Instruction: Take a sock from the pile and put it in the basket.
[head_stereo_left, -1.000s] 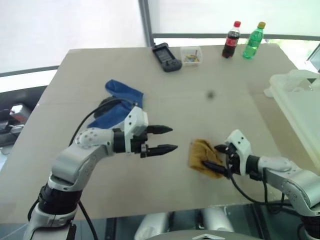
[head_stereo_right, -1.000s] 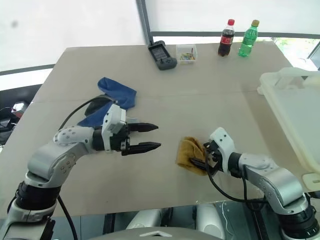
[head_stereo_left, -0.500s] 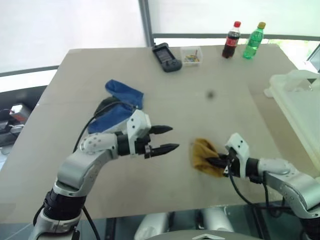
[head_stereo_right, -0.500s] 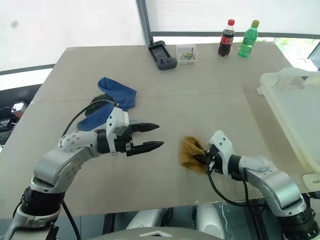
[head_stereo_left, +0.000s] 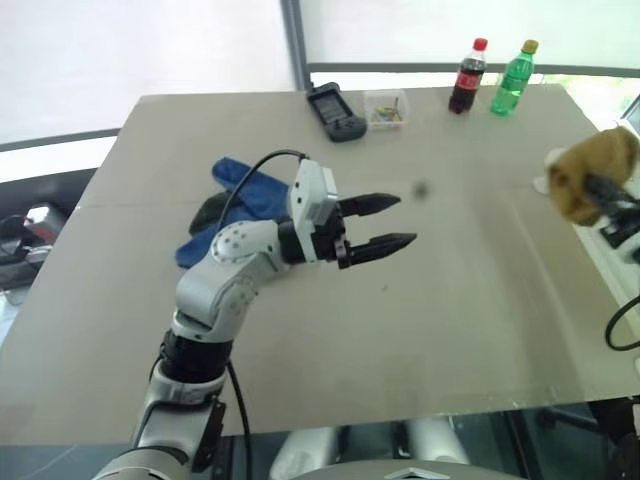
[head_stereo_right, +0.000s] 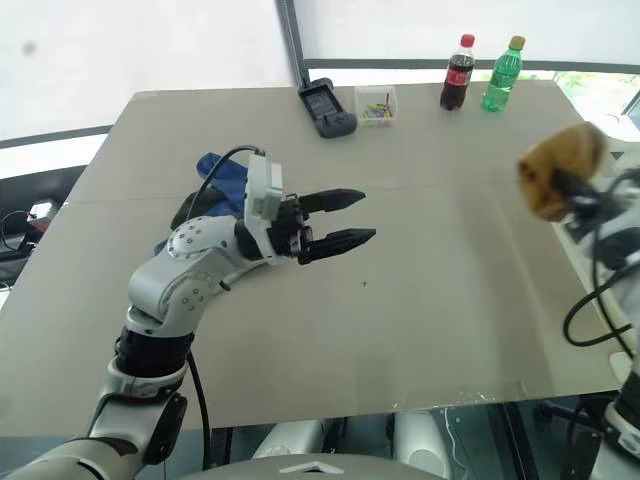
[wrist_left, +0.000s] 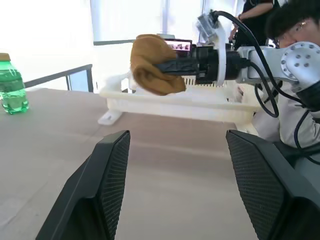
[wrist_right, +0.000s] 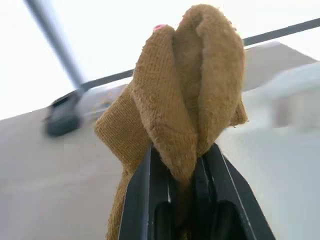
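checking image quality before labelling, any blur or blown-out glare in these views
Head views: windows behind the table are blown out white. Right wrist view: mustard sock sharp, table and basket behind it smeared. Left wrist view: bright window backlight, sock and green bottle clear.

Mustard sock (wrist_right: 185, 95): fuzzy knit cloth, matt, pilled nap. Basket (wrist_left: 200, 102): whitish plastic, smooth, slightly translucent. Tabletop (head_stereo_left: 300, 320): matt beige, smooth, seam lines. Left pincer (head_stereo_left: 385, 222) fingers (wrist_left: 100, 192): black plastic, fine ribbed grip texture. Blue socks (head_stereo_left: 245, 185): soft matt cloth. Two bottles (head_stereo_left: 490, 78): glossy clear plastic.
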